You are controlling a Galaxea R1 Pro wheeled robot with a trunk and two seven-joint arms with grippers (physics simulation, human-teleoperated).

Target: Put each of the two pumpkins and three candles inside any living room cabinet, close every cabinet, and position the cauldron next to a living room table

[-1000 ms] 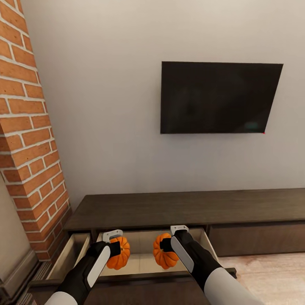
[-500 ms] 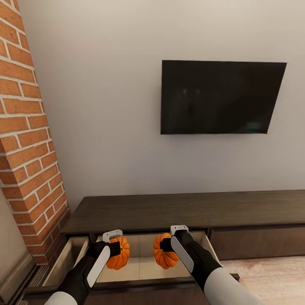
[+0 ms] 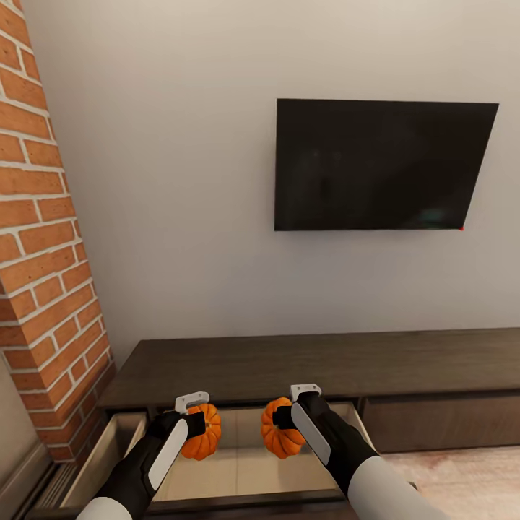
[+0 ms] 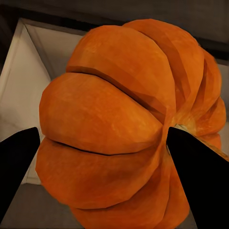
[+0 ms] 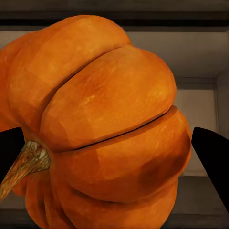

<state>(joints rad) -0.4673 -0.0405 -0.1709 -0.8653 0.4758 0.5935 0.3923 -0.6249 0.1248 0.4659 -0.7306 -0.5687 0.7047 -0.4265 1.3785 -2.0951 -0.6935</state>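
Note:
I hold two orange ribbed pumpkins above an open, pale-lined drawer (image 3: 238,462) of the long dark-brown cabinet (image 3: 303,361). My left gripper (image 3: 193,426) is shut on the left pumpkin (image 3: 202,433) (image 4: 124,129). My right gripper (image 3: 289,422) is shut on the right pumpkin (image 3: 278,431) (image 5: 105,129), whose stem (image 5: 26,162) points sideways. Black fingertips (image 4: 16,162) (image 5: 212,152) press both flanks of each fruit in the wrist views. The candles and the cauldron are out of view.
A black TV (image 3: 379,166) hangs on the pale wall above the cabinet. A red brick column (image 3: 43,289) rises at the left. Another open drawer (image 3: 108,455) lies left of the one below the pumpkins. Light wood floor (image 3: 462,484) shows at the lower right.
The whole picture has shifted: the cabinet and drawers sit lower and closer, so the camera has moved toward them. Both grippers keep their pumpkins in the same spots in view.

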